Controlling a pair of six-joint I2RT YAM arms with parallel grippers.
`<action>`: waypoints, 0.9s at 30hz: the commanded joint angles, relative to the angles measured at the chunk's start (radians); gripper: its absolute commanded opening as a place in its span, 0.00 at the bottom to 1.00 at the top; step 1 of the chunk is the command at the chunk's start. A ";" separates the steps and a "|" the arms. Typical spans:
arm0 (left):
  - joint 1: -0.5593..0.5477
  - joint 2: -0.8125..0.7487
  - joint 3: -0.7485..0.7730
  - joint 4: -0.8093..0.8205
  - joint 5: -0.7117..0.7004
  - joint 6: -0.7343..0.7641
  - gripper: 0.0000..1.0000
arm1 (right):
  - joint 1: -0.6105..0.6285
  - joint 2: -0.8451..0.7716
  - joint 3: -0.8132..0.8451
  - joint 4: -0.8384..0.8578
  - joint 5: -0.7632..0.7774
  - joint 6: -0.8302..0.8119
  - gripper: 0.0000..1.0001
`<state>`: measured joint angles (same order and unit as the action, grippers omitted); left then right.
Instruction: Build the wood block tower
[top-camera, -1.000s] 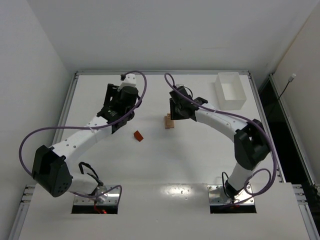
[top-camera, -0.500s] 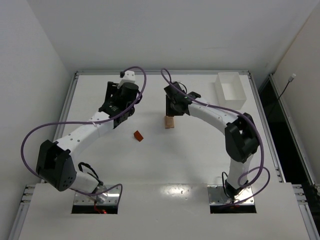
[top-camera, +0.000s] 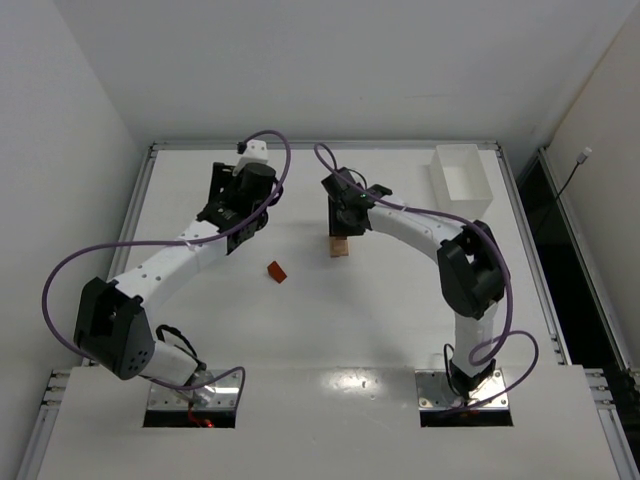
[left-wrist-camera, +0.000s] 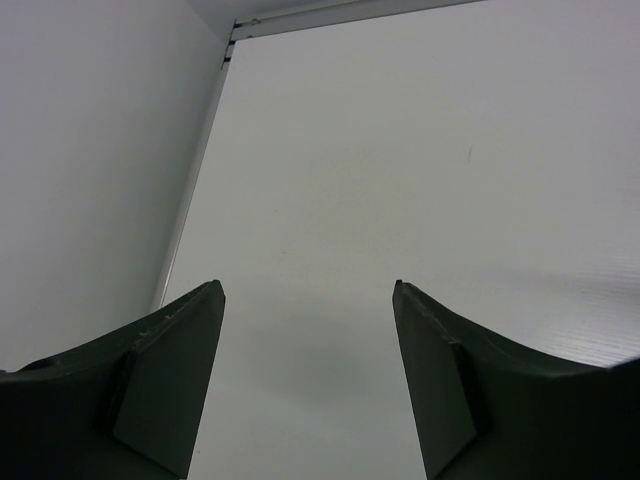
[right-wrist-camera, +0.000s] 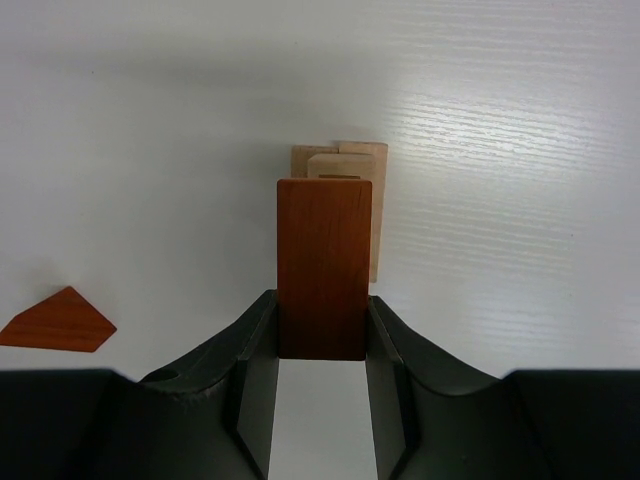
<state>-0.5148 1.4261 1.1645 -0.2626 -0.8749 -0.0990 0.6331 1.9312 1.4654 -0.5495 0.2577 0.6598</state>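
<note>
The wood block tower (top-camera: 341, 246) is a small stack of pale tan pieces at the table's middle; it also shows in the right wrist view (right-wrist-camera: 347, 165). My right gripper (right-wrist-camera: 320, 315) is shut on a reddish-brown rectangular block (right-wrist-camera: 323, 265) and holds it just above the pale stack. In the top view the right gripper (top-camera: 343, 213) sits over the far side of the tower. A loose reddish-brown wedge (top-camera: 276, 272) lies on the table left of the tower, and shows in the right wrist view (right-wrist-camera: 58, 322). My left gripper (left-wrist-camera: 308, 290) is open and empty over bare table at the far left (top-camera: 236, 205).
A white rectangular bin (top-camera: 460, 182) stands at the far right of the table. The table's left rail (left-wrist-camera: 195, 180) runs close to the left gripper. Purple cables loop over both arms.
My right gripper has shifted left and farther back over the tower, holding the reddish-brown block. The left arm has moved slightly toward the far left.
</note>
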 joint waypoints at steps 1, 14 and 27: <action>0.022 0.002 0.038 0.002 0.001 -0.022 0.65 | 0.008 0.018 0.064 0.000 0.015 0.018 0.00; 0.032 0.011 0.029 0.029 0.020 0.015 0.64 | 0.008 0.028 0.055 0.000 0.006 0.018 0.00; 0.032 0.030 0.029 0.049 0.030 0.035 0.64 | 0.008 0.046 0.055 0.010 -0.015 0.009 0.00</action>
<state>-0.4957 1.4479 1.1645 -0.2520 -0.8520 -0.0753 0.6331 1.9850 1.4826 -0.5564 0.2520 0.6594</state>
